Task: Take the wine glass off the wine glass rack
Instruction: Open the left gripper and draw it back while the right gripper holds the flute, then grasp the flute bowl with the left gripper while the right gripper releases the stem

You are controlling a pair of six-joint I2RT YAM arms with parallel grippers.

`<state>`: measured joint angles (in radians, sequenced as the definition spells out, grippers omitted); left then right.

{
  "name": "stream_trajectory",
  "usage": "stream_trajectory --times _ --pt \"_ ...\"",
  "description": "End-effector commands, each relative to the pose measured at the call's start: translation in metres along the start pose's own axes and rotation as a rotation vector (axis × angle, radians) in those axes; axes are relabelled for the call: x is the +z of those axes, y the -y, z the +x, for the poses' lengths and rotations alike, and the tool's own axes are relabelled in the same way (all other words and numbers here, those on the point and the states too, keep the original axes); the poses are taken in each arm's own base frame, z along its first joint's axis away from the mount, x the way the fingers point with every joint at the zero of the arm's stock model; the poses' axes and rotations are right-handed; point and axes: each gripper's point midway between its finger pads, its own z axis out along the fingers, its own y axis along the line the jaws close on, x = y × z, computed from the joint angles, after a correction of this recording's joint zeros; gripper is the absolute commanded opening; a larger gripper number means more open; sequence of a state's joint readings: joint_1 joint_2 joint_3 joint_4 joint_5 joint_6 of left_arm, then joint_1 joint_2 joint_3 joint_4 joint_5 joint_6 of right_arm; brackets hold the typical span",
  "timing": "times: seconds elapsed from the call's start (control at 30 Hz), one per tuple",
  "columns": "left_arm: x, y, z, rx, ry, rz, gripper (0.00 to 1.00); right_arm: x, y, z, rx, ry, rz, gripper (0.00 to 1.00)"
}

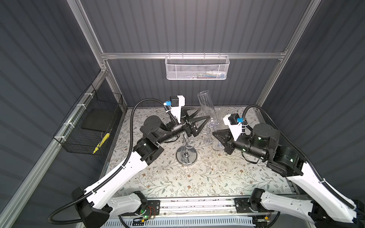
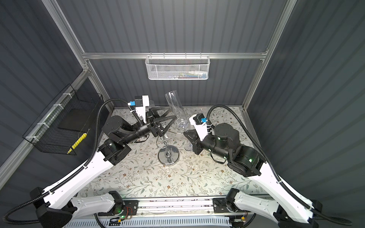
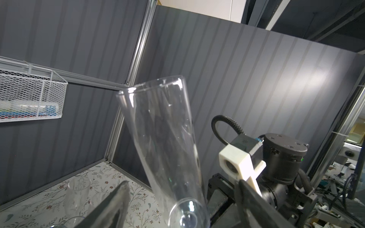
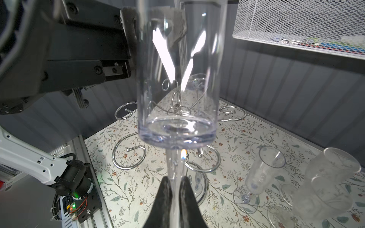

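The wine glass [image 1: 207, 107] [image 2: 176, 109] is a tall clear flute, rim up and slightly tilted, seen in both top views. My right gripper [image 4: 174, 179] [image 1: 214, 134] is shut on its thin stem just under the bowl [image 4: 177, 83]. My left gripper [image 1: 204, 114] [image 3: 183, 182] is open, with its fingers [image 3: 120, 197] on either side of the bowl's lower part [image 3: 164, 138], apart from it. The chrome wine glass rack [image 1: 186, 156] [image 2: 168, 156] stands mid-table, and its curled hooks [image 4: 129, 158] lie below and behind the held glass.
Several clear and frosted glasses [image 4: 331, 177] [image 3: 78, 190] stand on the floral table at the back right. A white mesh basket [image 1: 197, 68] hangs on the back wall. On the left wall hangs a black wire basket [image 1: 88, 126].
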<state>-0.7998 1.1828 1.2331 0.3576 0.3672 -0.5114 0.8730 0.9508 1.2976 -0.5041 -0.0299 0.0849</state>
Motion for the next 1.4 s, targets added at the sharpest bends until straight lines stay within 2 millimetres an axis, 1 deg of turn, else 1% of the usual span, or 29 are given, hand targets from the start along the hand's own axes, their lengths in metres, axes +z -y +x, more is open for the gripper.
stream_trajectory --times 0.0,0.1,0.17,0.33,0.6,0.67,0.73,0.83,1.0,1.03,1.07,1.1,1.13,1.17,1.2,1.27,1.3,1.37 --pt "0.003 0.018 -0.022 -0.045 0.054 0.068 0.85 -0.001 -0.002 -0.006 -0.035 0.029 0.008 0.00" --pt "0.003 0.011 -0.022 -0.054 0.064 0.033 0.85 0.000 -0.006 -0.003 -0.043 0.026 -0.004 0.00" --pt "0.001 0.001 -0.022 -0.081 0.088 -0.020 0.84 0.000 -0.010 -0.002 -0.049 0.029 -0.015 0.00" --pt "0.002 0.002 -0.025 -0.090 0.112 0.000 0.77 0.004 -0.014 0.003 -0.060 0.015 -0.022 0.00" --pt "0.004 0.003 -0.020 -0.097 0.097 0.016 0.56 0.007 -0.020 0.004 -0.067 0.009 -0.031 0.00" --pt "0.004 0.007 -0.016 -0.099 0.080 0.041 0.50 0.007 -0.021 0.004 -0.068 0.009 -0.034 0.00" --pt "0.004 0.006 -0.015 -0.099 0.080 0.039 0.46 0.008 -0.022 0.005 -0.069 0.005 -0.037 0.00" --pt "0.004 0.005 -0.015 -0.102 0.080 0.033 0.44 0.008 -0.022 0.005 -0.070 0.007 -0.037 0.00" --pt "0.003 0.004 -0.016 -0.117 0.089 0.029 0.43 0.006 -0.023 0.005 -0.069 0.007 -0.036 0.00" --pt "0.002 0.000 -0.017 -0.119 0.103 0.008 0.42 0.005 -0.023 0.005 -0.067 0.007 -0.036 0.06" --pt "0.001 -0.003 -0.018 -0.120 0.115 -0.008 0.41 0.005 -0.023 0.006 -0.065 0.009 -0.033 0.25" --pt "0.000 -0.003 -0.021 -0.118 0.128 -0.015 0.41 0.003 -0.021 0.004 -0.060 0.015 -0.026 0.44" --pt "-0.002 -0.004 -0.023 -0.119 0.139 -0.026 0.41 0.001 -0.019 0.002 -0.051 0.029 -0.012 0.67" --pt "-0.004 -0.005 -0.026 -0.120 0.151 -0.039 0.41 -0.002 -0.015 0.000 -0.042 0.044 0.007 0.93" --pt "-0.005 -0.007 -0.027 -0.119 0.156 -0.050 0.41 -0.005 -0.012 -0.003 -0.033 0.063 0.024 0.99" --pt "-0.007 -0.006 -0.033 -0.099 0.161 -0.065 0.40 -0.016 -0.004 -0.011 -0.017 0.118 0.068 0.99" --pt "-0.007 -0.005 -0.033 -0.086 0.157 -0.067 0.40 -0.022 0.000 -0.019 -0.008 0.163 0.087 0.99" --pt "-0.007 -0.003 -0.037 -0.057 0.156 -0.069 0.40 -0.039 0.009 -0.029 0.011 0.248 0.127 0.99"
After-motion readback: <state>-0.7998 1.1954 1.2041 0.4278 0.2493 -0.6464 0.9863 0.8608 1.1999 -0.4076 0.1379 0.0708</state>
